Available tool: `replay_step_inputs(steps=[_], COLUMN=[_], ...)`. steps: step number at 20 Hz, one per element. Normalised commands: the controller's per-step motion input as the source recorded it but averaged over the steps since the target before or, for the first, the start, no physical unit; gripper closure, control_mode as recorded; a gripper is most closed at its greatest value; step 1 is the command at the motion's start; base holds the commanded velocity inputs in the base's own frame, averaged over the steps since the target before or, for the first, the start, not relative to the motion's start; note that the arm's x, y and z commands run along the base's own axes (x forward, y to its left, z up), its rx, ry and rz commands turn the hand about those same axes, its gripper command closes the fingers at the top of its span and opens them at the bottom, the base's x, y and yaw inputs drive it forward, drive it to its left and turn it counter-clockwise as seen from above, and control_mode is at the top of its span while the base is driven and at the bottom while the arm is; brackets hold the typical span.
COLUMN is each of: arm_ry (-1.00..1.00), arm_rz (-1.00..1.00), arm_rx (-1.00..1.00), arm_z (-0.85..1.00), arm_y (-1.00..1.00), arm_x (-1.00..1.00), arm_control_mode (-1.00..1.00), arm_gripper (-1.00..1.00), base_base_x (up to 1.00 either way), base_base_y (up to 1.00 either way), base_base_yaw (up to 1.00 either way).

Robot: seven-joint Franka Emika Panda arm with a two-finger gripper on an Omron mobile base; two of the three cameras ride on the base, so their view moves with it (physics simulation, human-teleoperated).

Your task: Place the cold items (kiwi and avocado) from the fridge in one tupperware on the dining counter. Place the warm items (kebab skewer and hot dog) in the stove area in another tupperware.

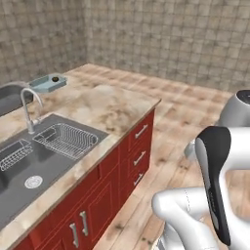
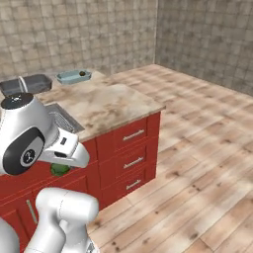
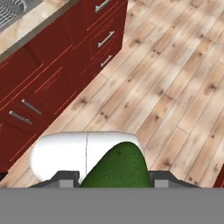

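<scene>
The arm (image 1: 215,195) is built of glossy white, rounded shells, smooth and free of visible cables or screws. A broad black band runs lengthwise down one link, set with a thin line of small pale markings. In the right base view a joint cap shows a dark grey disc with a small light emblem at its middle. The claw (image 3: 113,181) ends in small dark grey finger tips (image 3: 65,178).
</scene>
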Motion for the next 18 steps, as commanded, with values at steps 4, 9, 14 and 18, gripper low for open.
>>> replay_step_inputs(steps=[4,9,14,18], arm_ry=[0.0,0.0,0.0,0.0], arm_rz=[0.0,0.0,0.0,0.0], arm_rx=[0.0,0.0,0.0,0.0], arm_z=[0.0,0.0,0.0,0.0], arm_y=[0.0,0.0,0.0,0.0], arm_x=[0.0,0.0,0.0,0.0], arm_control_mode=[1.0,1.0,1.0,1.0], arm_gripper=[1.0,1.0,1.0,1.0], base_base_x=[0.99,1.0,1.0,1.0], base_base_y=[-0.08,-0.56,-1.0,-0.92], base_base_yaw=[-0.4,-0.11,0.19,0.23])
